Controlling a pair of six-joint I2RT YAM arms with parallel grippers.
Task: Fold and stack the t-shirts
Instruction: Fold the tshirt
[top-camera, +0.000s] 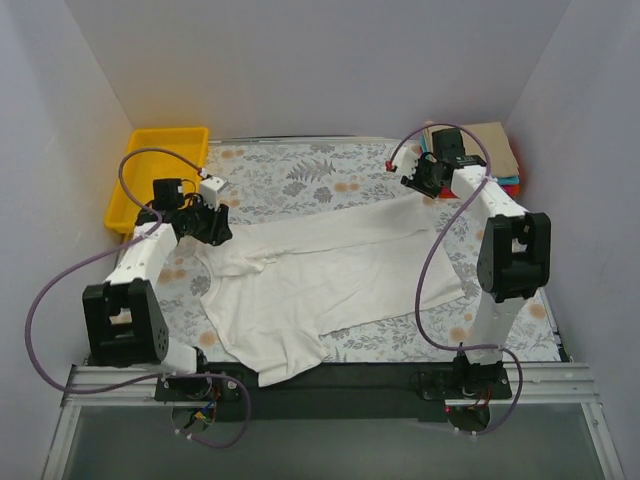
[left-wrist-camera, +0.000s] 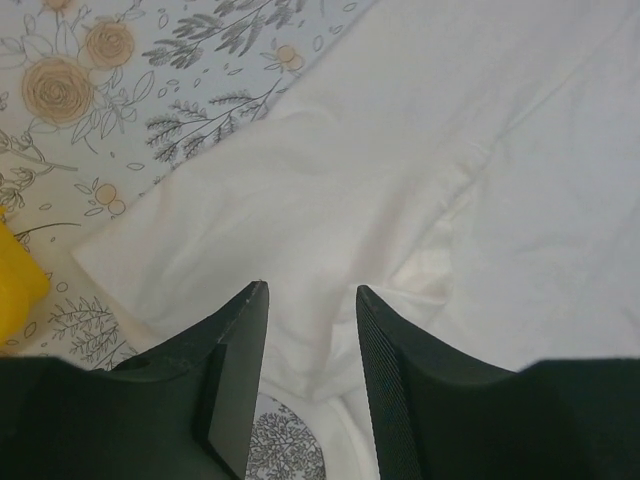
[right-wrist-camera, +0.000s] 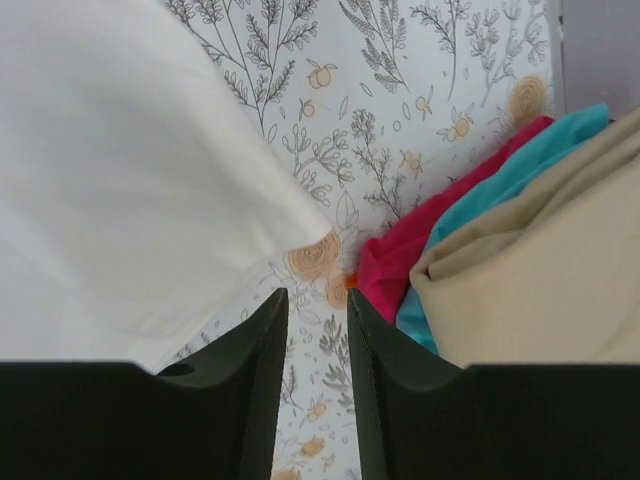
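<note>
Left gripper (left-wrist-camera: 310, 295) and right gripper (right-wrist-camera: 317, 298): jaws apart.
Left over the white t-shirt (top-camera: 320, 275), seemingly not gripping it; right near the folded tan, teal, red t-shirts (right-wrist-camera: 540, 280).

Floral-print table cover (top-camera: 300, 175), grey and orange blooms on white; yellow tray (top-camera: 165, 133), apparently plastic, at its far-left corner; plain white walls (top-camera: 320, 60) around; metal rail (top-camera: 105, 382) along near edge.

Your left arm (top-camera: 140, 262): elbow bent, reaching forward; left gripper (left-wrist-camera: 310, 290) jaws parted, empty.
Your right arm (top-camera: 495, 215): stretched far forward; right gripper (right-wrist-camera: 317, 293) jaws narrowly parted, empty.
</note>
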